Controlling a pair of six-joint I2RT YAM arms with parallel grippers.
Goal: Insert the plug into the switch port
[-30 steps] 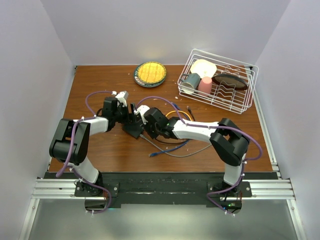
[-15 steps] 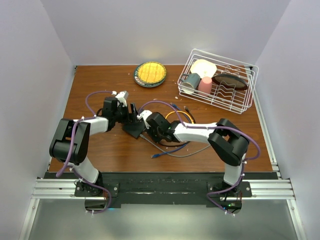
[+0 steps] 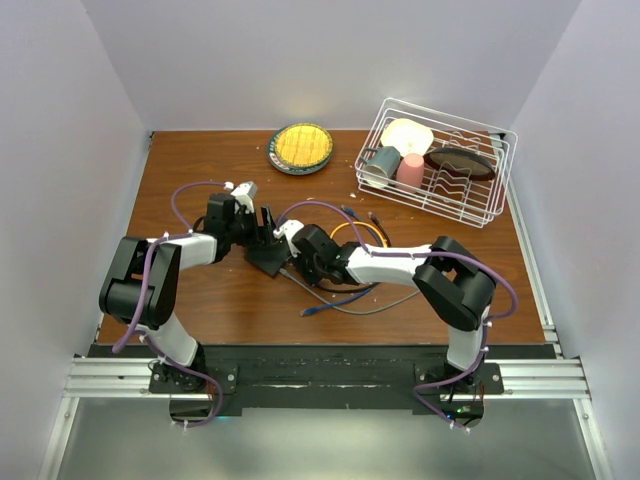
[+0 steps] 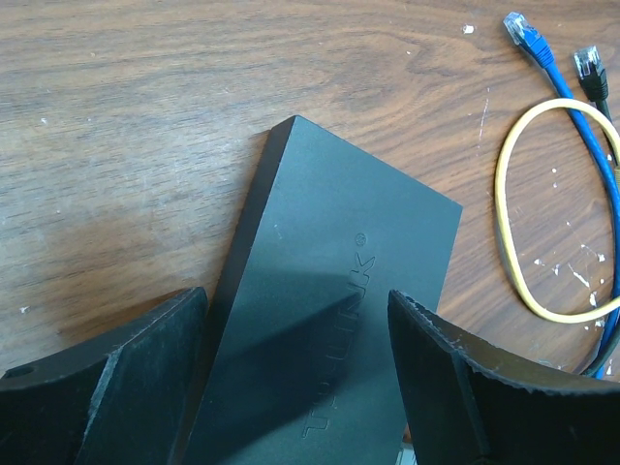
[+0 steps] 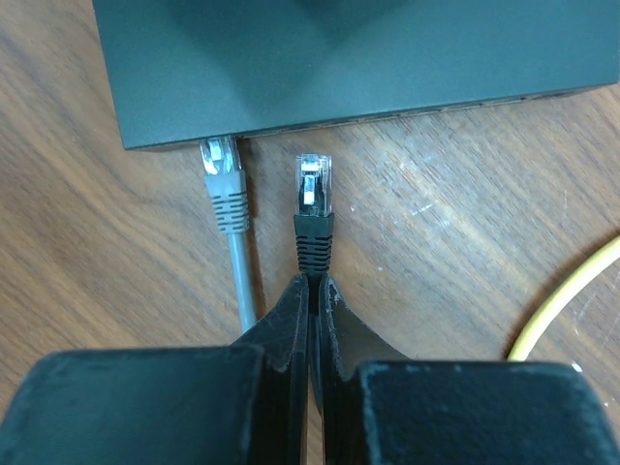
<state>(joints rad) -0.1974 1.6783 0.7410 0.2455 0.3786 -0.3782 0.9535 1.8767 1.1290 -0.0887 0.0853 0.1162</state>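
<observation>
The plug (image 5: 312,179) lies just short of the switch port (image 5: 320,114) edge, mid-table, its cable pinched by the right fingers (image 5: 289,325). The left fingers (image 4: 116,387) straddle the switch (image 4: 329,291), embossed "LINK"; they do not grip it. The far-right corner rack (image 3: 450,116) holds cups (image 3: 410,172) and plates (image 3: 408,135).

Black plug (image 5: 312,189), clear tip, aimed at flat black switch (image 5: 339,58) edge, just apart

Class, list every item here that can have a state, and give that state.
switch box, flat on the table
left gripper, straddling the box; open, not gripping
grey plug, tip under the box's edge, apparently plugged in
black plug, unplugged, short of the box
right gripper, shut on black plug's boot
blue plug, unplugged, loose
</observation>
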